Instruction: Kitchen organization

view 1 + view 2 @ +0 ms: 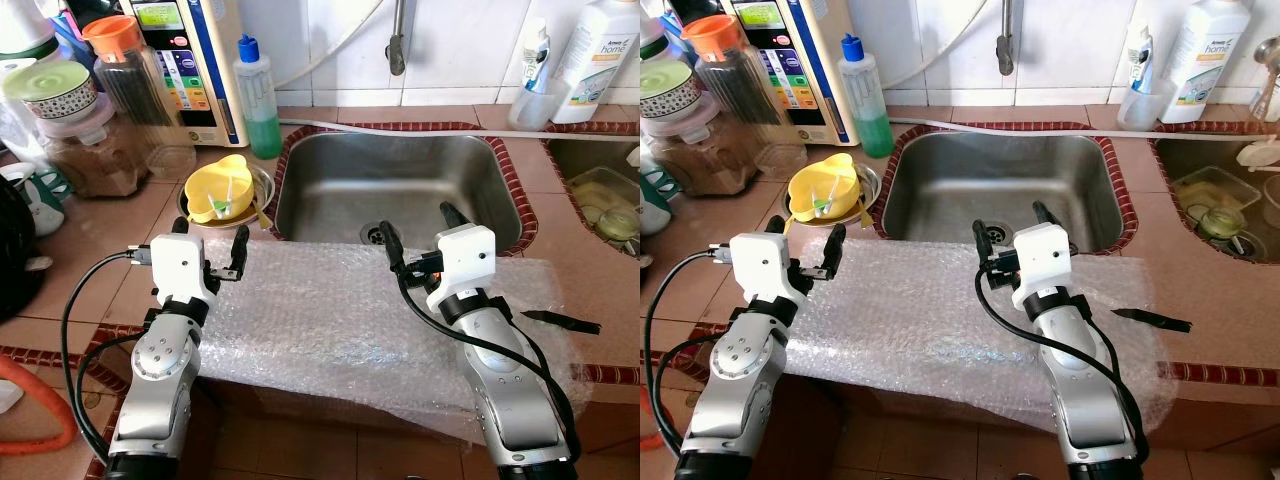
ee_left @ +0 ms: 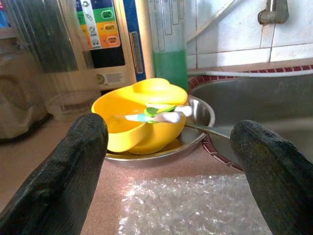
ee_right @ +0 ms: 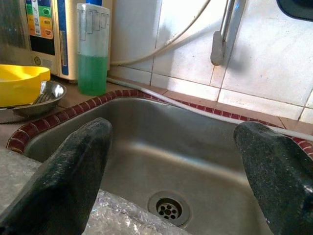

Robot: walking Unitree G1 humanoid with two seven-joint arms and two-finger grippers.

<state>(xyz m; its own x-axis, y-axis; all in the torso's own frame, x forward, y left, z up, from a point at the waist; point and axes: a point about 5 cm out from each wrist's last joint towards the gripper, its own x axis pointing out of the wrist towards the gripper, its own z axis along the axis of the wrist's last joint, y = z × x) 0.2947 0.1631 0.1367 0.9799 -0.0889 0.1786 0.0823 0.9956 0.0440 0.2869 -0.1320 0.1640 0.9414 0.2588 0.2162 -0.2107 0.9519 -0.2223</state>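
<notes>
A yellow bowl point(image 1: 222, 190) with a small white and green utensil in it sits in a steel dish point(image 1: 262, 185) on the counter left of the sink point(image 1: 400, 190). My left gripper point(image 1: 208, 250) hovers open just short of the bowl, over the far left corner of a bubble wrap sheet point(image 1: 330, 320). My right gripper point(image 1: 422, 232) stands open over the sheet's far edge, at the front rim of the sink. In the left wrist view the bowl point(image 2: 142, 115) lies between the two fingertips point(image 2: 63, 171). The right wrist view looks into the sink basin point(image 3: 161, 161).
A green soap bottle point(image 1: 257, 100), a water purifier point(image 1: 190, 60) and jars point(image 1: 70, 130) stand at the back left. A black knife point(image 1: 560, 320) lies on the counter at the right. A second sink point(image 1: 600, 190) with dishes sits far right. The tap point(image 1: 398, 40) hangs above the sink.
</notes>
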